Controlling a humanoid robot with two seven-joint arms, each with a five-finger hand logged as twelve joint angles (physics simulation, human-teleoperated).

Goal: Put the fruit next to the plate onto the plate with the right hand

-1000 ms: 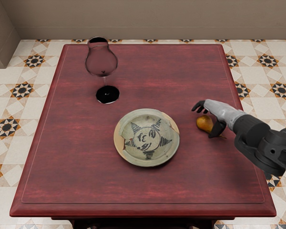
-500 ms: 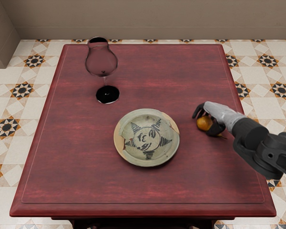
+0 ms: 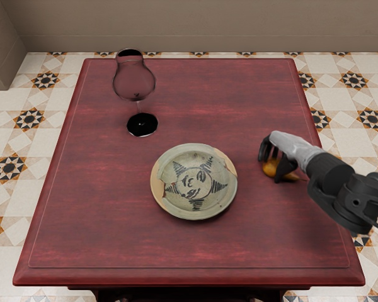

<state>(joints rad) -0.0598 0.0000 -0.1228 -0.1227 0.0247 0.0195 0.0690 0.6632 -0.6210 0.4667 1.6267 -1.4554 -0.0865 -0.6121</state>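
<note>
**Right robot hand [image 3: 276, 157] curled over the fruit, grip unproven**

Fruit [image 3: 271, 167]: small, orange, rounded. It sits on the surface [image 3: 239, 94] just right of the plate [image 3: 156, 179], apart from its rim. From my feed it looks to be resting on the surface, not lifted.

Dark fingers [image 3: 264, 151] drape over the top and far-left side of the fruit, and the thumb comes down on its other side. I read that as a closed grasp, but only part of the fruit shows, so I can't confirm how deep it sits in the palm.

Risks as I judge them:
- A round fruit under a shallow fingertip hold could squirt out on the lift and roll toward the surface's right edge, which is near.
- A low carry to the left could clip the plate's raised rim and push or tip the plate.
- Releasing from too high could let the fruit bounce or roll off the shallow dish.

The wine glass [image 3: 133, 78] stands well apart at the far left, outside the likely path. No left arm shows in my view.
</note>
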